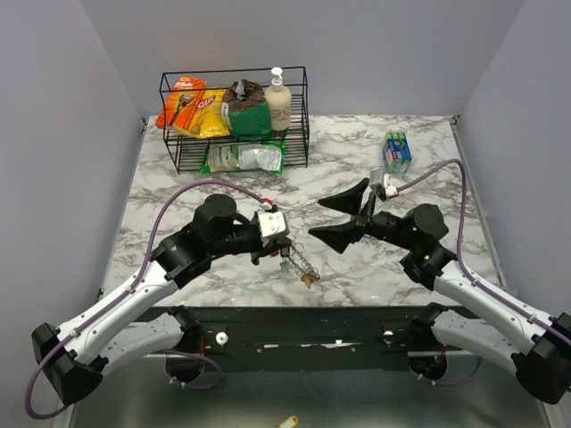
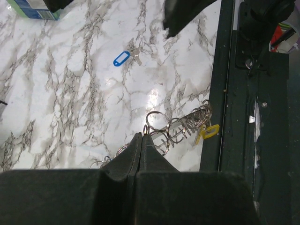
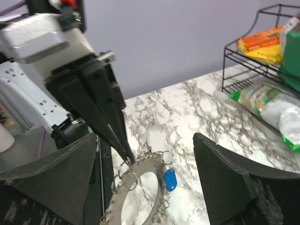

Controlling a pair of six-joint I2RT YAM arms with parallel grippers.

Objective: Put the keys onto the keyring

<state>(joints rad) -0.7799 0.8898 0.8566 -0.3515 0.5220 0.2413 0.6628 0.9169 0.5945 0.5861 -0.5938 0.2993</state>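
Note:
My left gripper [image 2: 142, 135] is shut on the rim of the keyring [image 2: 177, 129], a large silvery ring hung with several small split rings and a yellow tag [image 2: 208, 132]. From above, the keyring [image 1: 299, 264] hangs from the left gripper [image 1: 278, 250] just over the table's near edge. One of the keys, with a blue tag [image 2: 123, 58], lies on the marble apart from the ring. My right gripper [image 3: 145, 136] stands wide open and holds nothing. It faces the keyring [image 3: 143, 161], with the blue tag [image 3: 169, 179] showing by the ring's right edge. In the top view the right gripper [image 1: 317, 218] is just right of the left one.
A black wire rack [image 1: 303, 116] with snack bags and a bottle stands at the back. A blue-green box [image 1: 396, 152] sits at the back right. The black base rail [image 1: 294, 325] runs along the near edge, under the hanging ring.

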